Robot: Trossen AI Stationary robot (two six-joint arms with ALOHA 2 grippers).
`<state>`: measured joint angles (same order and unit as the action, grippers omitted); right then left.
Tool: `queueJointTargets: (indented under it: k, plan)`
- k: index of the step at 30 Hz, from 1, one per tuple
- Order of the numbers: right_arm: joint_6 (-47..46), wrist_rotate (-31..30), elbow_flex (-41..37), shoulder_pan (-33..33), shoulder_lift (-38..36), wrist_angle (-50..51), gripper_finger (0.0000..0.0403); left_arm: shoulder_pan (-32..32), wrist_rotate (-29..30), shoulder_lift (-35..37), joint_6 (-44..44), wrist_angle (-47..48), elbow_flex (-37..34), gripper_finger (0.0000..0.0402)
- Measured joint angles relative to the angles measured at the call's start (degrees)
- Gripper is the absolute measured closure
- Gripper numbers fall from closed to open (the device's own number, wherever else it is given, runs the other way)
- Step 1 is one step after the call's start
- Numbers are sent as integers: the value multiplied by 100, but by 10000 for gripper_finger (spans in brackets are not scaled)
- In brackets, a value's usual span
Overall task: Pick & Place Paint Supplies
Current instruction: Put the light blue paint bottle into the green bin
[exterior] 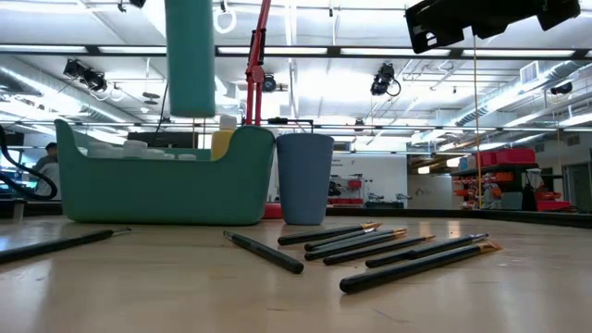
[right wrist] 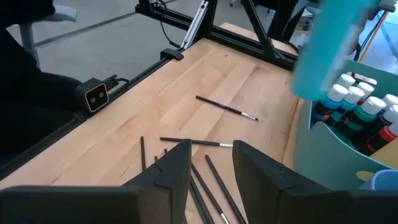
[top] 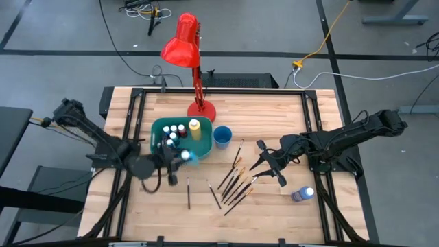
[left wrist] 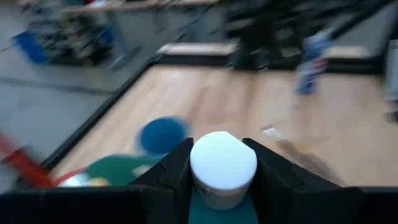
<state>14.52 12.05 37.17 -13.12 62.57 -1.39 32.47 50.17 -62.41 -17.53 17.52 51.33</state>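
My left gripper (top: 182,157) is shut on a teal paint bottle (exterior: 191,55) with a white cap (left wrist: 222,165), over the near right corner of the teal bin (top: 156,127). The bin holds several white-capped bottles (right wrist: 354,102) and a yellow one (top: 195,127). Several dark-handled brushes (top: 236,180) lie flat on the table. A blue bottle (top: 303,194) stands upright at the near right. My right gripper (top: 265,162) hovers open over the brushes' right end, with nothing between its fingers (right wrist: 180,165). My left gripper pinches the teal bottle's body (left wrist: 217,208) just below the white cap, one finger on each side. The fingers (left wrist: 171,171) come nearly level from the table's left. The bottle stands upright in the hold, lifted clear above the bin's rim.
A blue cup (top: 222,136) stands right of the bin. A red desk lamp (top: 185,44) rises from its base (top: 202,110) behind the bin. Two single brushes (top: 188,192) lie near the front. A black frame rail (top: 322,130) borders the table.
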Motion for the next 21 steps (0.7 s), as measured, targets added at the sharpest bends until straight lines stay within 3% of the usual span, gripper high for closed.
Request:
queueJointTargets:
  k: [6,12,15,21]
  plan:
    - [9,-4,0,2,0,55,276,-1106,-194,145,-260,818,-6,274]
    - [39,-19,0,1,0,119,276,-1925,-843,-92,-287,787,-372,273]
    - [107,-22,0,2,0,155,276,-2115,-1168,-159,-304,181,-780,273]
    - [103,-22,0,2,0,158,276,-2160,-1082,-155,-22,-1530,-1861,273]
